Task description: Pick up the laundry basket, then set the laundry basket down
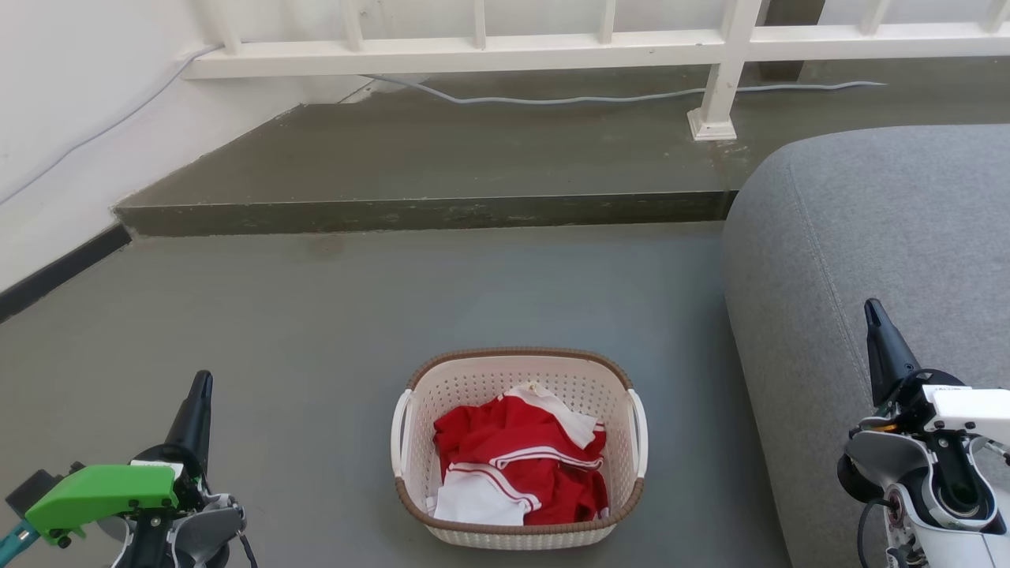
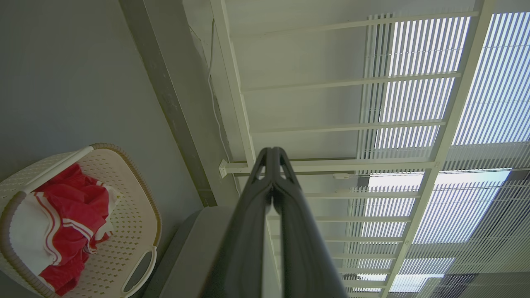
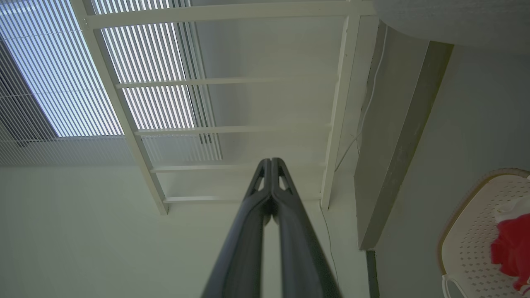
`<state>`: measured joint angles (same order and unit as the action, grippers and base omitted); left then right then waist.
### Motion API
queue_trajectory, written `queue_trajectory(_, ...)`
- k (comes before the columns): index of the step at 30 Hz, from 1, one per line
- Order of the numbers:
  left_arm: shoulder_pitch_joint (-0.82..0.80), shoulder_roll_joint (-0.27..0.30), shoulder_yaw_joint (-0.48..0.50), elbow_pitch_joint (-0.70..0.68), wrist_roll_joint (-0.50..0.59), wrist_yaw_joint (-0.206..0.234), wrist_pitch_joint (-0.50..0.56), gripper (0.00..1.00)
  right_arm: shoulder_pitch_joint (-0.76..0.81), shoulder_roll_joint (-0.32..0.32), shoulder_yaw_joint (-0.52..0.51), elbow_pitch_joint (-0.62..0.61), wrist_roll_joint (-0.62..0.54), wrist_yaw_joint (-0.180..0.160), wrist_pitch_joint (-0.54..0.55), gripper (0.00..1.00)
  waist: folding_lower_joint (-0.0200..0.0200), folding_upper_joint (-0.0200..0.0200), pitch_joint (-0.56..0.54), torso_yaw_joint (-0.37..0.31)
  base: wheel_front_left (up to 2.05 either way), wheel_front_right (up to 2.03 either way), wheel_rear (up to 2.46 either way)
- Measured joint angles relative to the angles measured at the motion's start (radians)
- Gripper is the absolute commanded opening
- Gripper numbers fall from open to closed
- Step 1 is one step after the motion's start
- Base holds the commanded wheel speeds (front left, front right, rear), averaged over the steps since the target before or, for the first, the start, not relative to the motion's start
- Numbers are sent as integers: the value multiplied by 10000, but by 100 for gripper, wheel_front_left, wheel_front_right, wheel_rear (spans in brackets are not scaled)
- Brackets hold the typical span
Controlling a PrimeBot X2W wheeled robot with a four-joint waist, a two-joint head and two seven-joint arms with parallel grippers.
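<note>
Cream-white load, tipping risk: cream-white perforated plastic laundry basket (image 1: pixel 518 461) with a brown woven-look rim; judged likely to tilt and spill if raised by one white loop handle (image 1: pixel 637 432) alone, or unevenly by both.
Slip risk: thin, smooth handles; probably easy to lose from a shallow pinch.
Snag risk: rounded grey fabric sofa (image 1: pixel 868 260) near the basket; could catch a swinging wall during a lift.
Look: rounded-rectangular, walls dotted with small holes, stood upright with rim level; held a crumpled red-and-white garment (image 1: pixel 517 465), heaped below the rim.
Place: sat on the grey floor (image 1: pixel 316 331) just left of the sofa, not touching it.
Left gripper (image 1: pixel 202 386): fingers pressed together, empty, well left of the sofa, left of the basket.
Right gripper (image 1: pixel 873 312): fingers pressed together, empty, hovered in front of the sofa.
</note>
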<state>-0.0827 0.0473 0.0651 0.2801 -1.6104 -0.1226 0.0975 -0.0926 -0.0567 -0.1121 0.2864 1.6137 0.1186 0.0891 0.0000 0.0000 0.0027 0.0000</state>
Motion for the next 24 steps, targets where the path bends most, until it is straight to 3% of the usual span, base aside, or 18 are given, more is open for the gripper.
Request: queue_trajectory(24, 0, -4, 4, -15, 0, 0, 0, 0, 1, 4, -13, -8, 0, 2, 2, 0, 0, 0, 1, -1, 0, 0, 0)
